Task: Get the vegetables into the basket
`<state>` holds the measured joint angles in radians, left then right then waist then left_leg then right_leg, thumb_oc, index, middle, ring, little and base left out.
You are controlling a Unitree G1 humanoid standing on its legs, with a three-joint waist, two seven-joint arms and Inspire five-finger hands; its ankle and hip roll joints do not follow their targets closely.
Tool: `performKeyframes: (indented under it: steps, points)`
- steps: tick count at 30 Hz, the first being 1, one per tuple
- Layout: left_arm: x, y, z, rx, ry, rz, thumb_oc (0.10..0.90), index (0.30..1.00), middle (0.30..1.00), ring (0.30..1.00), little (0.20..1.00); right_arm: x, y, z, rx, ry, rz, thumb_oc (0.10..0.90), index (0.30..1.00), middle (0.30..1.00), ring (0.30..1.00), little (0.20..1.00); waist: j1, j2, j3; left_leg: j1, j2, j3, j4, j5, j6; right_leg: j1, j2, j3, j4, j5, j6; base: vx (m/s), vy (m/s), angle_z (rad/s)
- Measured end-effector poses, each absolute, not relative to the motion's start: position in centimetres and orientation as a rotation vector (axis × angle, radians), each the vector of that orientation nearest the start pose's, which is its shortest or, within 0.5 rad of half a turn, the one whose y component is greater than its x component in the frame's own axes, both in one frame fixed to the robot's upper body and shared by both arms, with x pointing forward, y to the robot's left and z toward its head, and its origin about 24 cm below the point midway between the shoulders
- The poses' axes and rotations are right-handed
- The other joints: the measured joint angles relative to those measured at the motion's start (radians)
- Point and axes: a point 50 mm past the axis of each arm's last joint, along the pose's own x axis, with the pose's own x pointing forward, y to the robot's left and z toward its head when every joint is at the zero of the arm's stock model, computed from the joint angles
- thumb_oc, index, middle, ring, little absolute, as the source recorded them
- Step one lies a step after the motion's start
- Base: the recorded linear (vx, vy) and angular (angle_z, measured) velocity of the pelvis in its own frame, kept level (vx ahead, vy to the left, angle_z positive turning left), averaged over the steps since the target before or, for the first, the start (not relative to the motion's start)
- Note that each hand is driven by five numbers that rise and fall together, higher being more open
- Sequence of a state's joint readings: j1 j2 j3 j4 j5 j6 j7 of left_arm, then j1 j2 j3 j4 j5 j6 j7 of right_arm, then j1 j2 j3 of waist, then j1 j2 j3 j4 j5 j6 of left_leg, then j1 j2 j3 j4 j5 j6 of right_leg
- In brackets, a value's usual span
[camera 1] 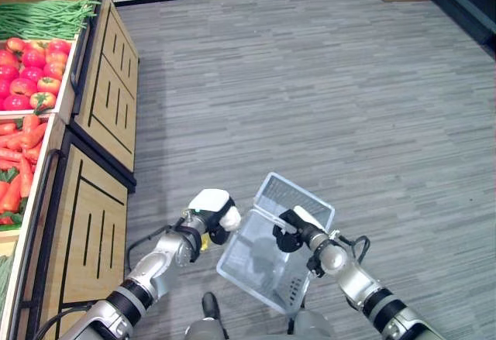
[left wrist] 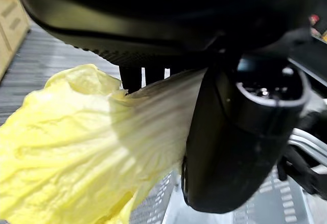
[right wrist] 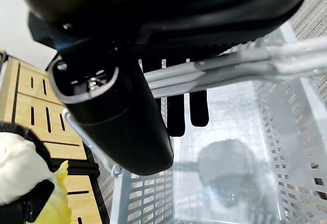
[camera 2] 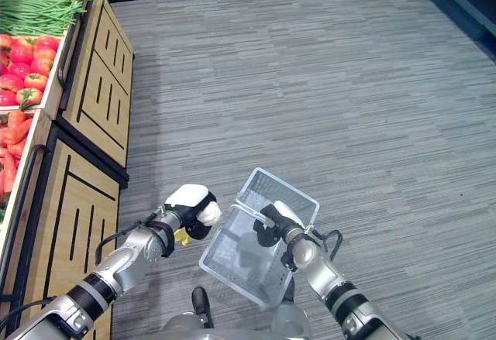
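Basket (camera 1: 267, 266): clear plastic, carried by its handle in the closed right robot hand (camera 1: 290, 230), mouth up to receive the yellow cabbage clasped in the left robot hand (camera 1: 215, 214) just beside its rim.

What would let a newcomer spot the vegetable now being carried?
Start at the clear plastic basket hanging over the grey floor from the right hand. Just beside its rim, the left hand grips a whole cabbage: pale yellow and crinkled, unlike the produce in the wooden stand.
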<state>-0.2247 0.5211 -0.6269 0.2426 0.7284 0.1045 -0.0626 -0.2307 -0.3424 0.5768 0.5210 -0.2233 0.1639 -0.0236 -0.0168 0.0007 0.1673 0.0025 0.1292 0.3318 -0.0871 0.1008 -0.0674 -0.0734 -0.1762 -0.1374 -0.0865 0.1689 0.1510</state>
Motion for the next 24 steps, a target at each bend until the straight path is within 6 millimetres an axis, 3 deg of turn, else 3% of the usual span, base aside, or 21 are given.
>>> performKeyframes:
  steps: [5, 7, 17, 20, 24]
  points:
    - [25.7, 12.6, -1.5, 1.354, 0.104, -0.652, 0.4, 0.3, 0.3, 0.3, 0.3, 25.7, -13.7, -5.7, -0.844, 0.478, 0.456, 0.4, 0.3, 0.3, 0.3, 0.3, 0.0, 0.051, -0.031, -0.008, 0.003, -0.009, 0.0, 0.001, -0.001, -0.002, 0.002, -0.007, 0.0, -0.002, -0.004, -0.01, 0.002, 0.03]
    - [25.7, 12.1, -1.5, 1.348, 0.093, -0.663, 0.4, 0.3, 0.3, 0.3, 0.3, 25.7, -13.3, -5.6, -0.838, 0.469, 0.46, 0.4, 0.3, 0.3, 0.3, 0.3, 0.0, 0.06, -0.037, -0.011, 0.003, -0.011, 0.0, 0.001, -0.002, -0.004, 0.004, -0.009, 0.0, -0.002, -0.004, -0.01, 0.001, 0.02]
    - [26.2, 9.9, -0.5, 1.368, -0.001, -0.739, 0.4, 0.3, 0.3, 0.3, 0.3, 27.2, -11.1, -4.1, -0.854, 0.384, 0.506, 0.4, 0.3, 0.3, 0.3, 0.3, 0.0, 0.062, -0.039, -0.052, 0.001, -0.021, 0.0, 0.006, -0.004, -0.038, 0.003, -0.02, 0.001, 0.001, -0.007, -0.02, 0.018, 0.02]
    - [26.8, 9.6, 0.6, 1.36, -0.04, -0.728, 0.4, 0.3, 0.3, 0.3, 0.3, 27.8, -11.6, -2.5, -0.857, 0.32, 0.488, 0.4, 0.3, 0.3, 0.3, 0.3, 0.005, 0.062, -0.039, -0.08, -0.002, -0.03, 0.0, 0.011, -0.003, -0.059, 0.0, -0.03, 0.001, 0.002, -0.006, -0.02, 0.027, 0.11]
    - [27.4, 9.5, 1.3, 1.376, -0.057, -0.725, 0.4, 0.3, 0.3, 0.3, 0.3, 28.2, -11.9, -1.8, -0.867, 0.29, 0.473, 0.4, 0.3, 0.3, 0.3, 0.3, 0.004, 0.061, -0.038, -0.08, -0.003, -0.029, 0.0, 0.011, -0.002, -0.06, -0.001, -0.03, 0.001, 0.001, -0.006, 0.0, 0.012, 0.01]
